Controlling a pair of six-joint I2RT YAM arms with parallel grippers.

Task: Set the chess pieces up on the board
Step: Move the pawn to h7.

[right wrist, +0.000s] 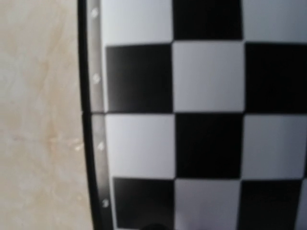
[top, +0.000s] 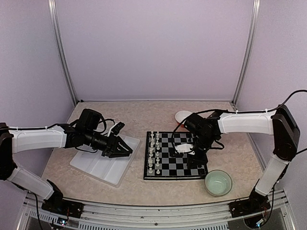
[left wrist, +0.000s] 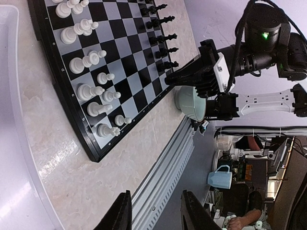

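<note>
The board point(top: 172, 159) lies mid-table. White chess pieces point(top: 152, 153) stand in two rows along its left side. In the left wrist view the white pieces point(left wrist: 88, 91) and a row of black pieces point(left wrist: 160, 36) stand on the board point(left wrist: 129, 72). My right gripper point(top: 195, 155) hangs low over the board's right part, its tip point(left wrist: 170, 79) close to the black pieces. The right wrist view shows only blurred squares of the board point(right wrist: 206, 143) and bare table top beside it, with the fingers out of sight. My left gripper point(top: 122, 148) hovers over the white tray point(top: 96, 165), open point(left wrist: 156, 213) and empty.
A pale green bowl point(top: 218, 183) sits off the board's near right corner, also seen as the bowl point(left wrist: 189, 103) behind the right gripper. A white dish point(top: 183, 116) lies beyond the board. The table's metal front rail point(left wrist: 168, 167) runs along its near edge.
</note>
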